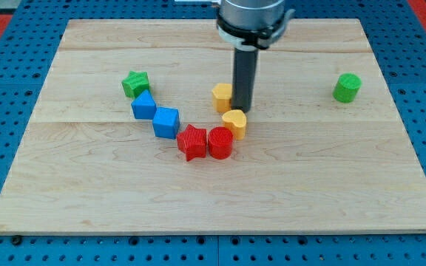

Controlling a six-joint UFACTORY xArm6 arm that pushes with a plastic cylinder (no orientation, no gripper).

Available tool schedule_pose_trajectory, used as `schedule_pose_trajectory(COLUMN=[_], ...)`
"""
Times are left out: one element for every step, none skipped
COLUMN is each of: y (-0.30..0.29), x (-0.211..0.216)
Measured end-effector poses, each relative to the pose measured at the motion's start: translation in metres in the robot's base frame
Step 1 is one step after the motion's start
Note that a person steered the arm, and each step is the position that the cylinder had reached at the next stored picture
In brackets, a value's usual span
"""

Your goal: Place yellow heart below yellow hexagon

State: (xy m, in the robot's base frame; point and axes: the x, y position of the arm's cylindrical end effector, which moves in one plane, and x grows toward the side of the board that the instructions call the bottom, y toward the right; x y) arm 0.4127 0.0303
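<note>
Camera view, my tip between yellow hexagon, yellow heart

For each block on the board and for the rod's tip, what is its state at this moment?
my tip: on the board, right beside the yellow hexagon, just above the yellow heart.
yellow hexagon: flat, at the rod's left.
yellow heart: flat, below the hexagon, against the red cylinder.
red cylinder: upright, touching the red star.
red star: flat.
two blue blocks: side by side.
green star: flat.
green cylinder: alone at the view's right.
</note>
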Motion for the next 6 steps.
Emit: schedule_pose_trajectory(y=[-0.013,0.046,0.065,0.021,-0.015,-0.023], x=[-0.005,0.0,0.04,0.062,0.055,0.043])
